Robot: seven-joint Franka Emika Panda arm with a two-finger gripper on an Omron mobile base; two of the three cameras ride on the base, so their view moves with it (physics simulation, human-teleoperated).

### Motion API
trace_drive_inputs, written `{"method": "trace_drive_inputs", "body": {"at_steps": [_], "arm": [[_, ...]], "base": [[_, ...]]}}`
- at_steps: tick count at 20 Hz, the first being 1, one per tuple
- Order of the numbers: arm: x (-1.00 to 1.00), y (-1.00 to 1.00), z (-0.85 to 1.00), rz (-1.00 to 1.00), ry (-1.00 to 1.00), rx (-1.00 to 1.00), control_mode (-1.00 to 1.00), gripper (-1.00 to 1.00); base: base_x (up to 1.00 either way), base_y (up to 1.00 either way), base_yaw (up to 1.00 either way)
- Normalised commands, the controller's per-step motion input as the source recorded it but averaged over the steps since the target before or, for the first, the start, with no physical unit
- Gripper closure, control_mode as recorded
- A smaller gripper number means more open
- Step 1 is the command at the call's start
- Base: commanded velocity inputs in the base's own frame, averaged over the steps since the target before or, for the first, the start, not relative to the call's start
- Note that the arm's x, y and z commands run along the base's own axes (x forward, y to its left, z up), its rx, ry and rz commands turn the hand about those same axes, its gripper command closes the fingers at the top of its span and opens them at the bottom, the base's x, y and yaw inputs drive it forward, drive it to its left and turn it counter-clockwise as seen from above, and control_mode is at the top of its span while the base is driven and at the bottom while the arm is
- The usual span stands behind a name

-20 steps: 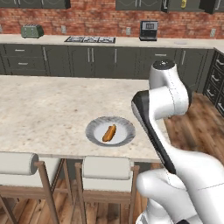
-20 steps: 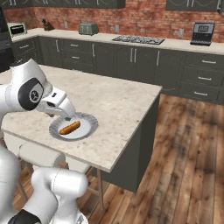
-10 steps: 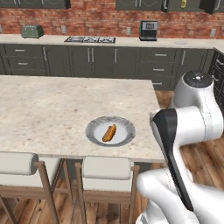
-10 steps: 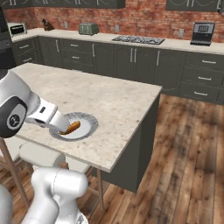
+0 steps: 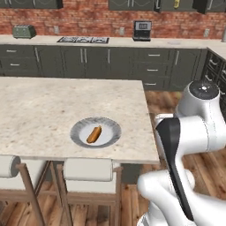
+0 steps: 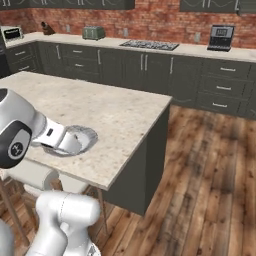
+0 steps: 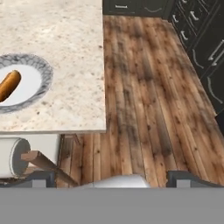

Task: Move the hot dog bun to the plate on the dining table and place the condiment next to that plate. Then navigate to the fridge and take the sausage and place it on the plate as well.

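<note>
The hot dog bun point(image 5: 93, 134) lies on the white centre of the grey-rimmed plate point(image 5: 111, 126), near the front edge of the dining table point(image 5: 53, 101). The hand view has the bun point(image 7: 8, 85) and plate point(image 7: 43, 70) at its left edge. There my gripper point(image 7: 113, 178) is open and empty, its fingertips point(image 7: 43, 177) wide apart, off the table's right end above the wood floor. My arm covers most of the plate point(image 6: 91, 134) in the right base view. A tiny yellow bottle, perhaps the condiment point(image 5: 176, 3), sits high among the back wall cabinets. The fridge and sausage are out of view.
White-cushioned stools point(image 5: 88, 170) stand under the table's front edge. Dark base cabinets with a stone counter point(image 5: 110, 42) run along the brick back wall, with more dark drawers point(image 7: 199, 39) to the right. Wood floor point(image 6: 210, 170) lies open right of the table.
My arm has swung right, away from over the plate to beyond the table's right end. The bun stays on the plate and the gripper stays open.
</note>
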Motion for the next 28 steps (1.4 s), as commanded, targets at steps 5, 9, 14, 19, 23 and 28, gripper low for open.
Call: {"method": "trace_drive_inputs", "body": {"at_steps": [5,9,14,19,23,28], "arm": [[0.00,0.00,0.00,0.00,0.00,0.00,1.00,-1.00],[0.00,0.00,0.00,0.00,0.00,0.00,1.00,-1.00],[0.00,0.00,0.00,0.00,0.00,0.00,1.00,-1.00],[0.00,0.00,0.00,0.00,0.00,0.00,1.00,-1.00],[0.00,0.00,0.00,0.00,0.00,0.00,1.00,-1.00],[0.00,0.00,0.00,0.00,0.00,0.00,1.00,-1.00]], "base": [[0.02,-1.00,-0.16],[0.31,-1.00,-0.12],[0.84,-1.00,-0.02],[1.00,-0.90,0.00],[1.00,-0.56,-0.09],[1.00,-0.12,-0.26]]}}
